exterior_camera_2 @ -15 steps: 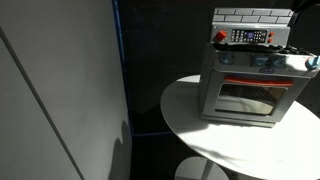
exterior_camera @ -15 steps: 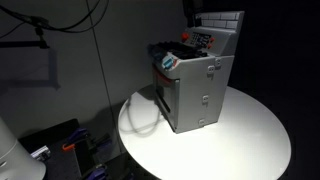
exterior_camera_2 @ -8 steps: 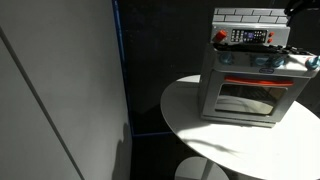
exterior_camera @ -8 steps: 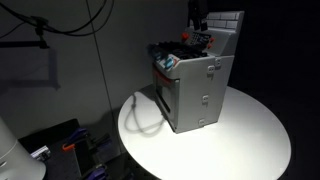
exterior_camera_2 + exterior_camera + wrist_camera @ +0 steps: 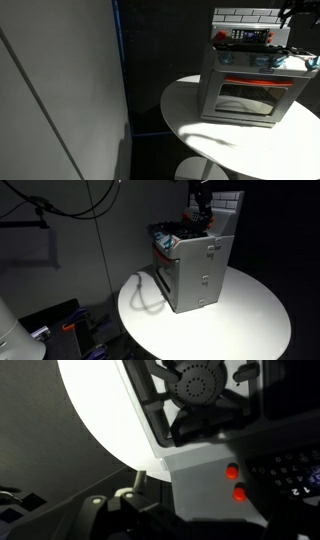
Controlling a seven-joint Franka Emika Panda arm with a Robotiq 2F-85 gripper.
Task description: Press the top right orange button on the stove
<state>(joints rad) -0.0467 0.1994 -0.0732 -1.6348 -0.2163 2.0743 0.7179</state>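
The grey toy stove [image 5: 196, 268] stands on a round white table, with its light tiled back panel at the top. It also shows in the exterior view that faces its oven door [image 5: 248, 82]. My gripper [image 5: 203, 204] hangs just above the stove top by the back panel; it is at the frame's upper right edge here [image 5: 298, 12]. It is dark and open. The wrist view shows a black burner [image 5: 198, 384] and two red-orange buttons [image 5: 235, 482] on a grey panel, one above the other. Dark gripper parts [image 5: 120, 512] fill the bottom.
The round white table [image 5: 250, 320] has bare surface in front of and beside the stove; its top also shows here [image 5: 215, 135]. A grey wall panel [image 5: 60, 90] stands to one side. Cables hang on the wall [image 5: 70, 200]. The room is dark.
My gripper has moved a little, toward the back of the stove top. The stove has not moved.
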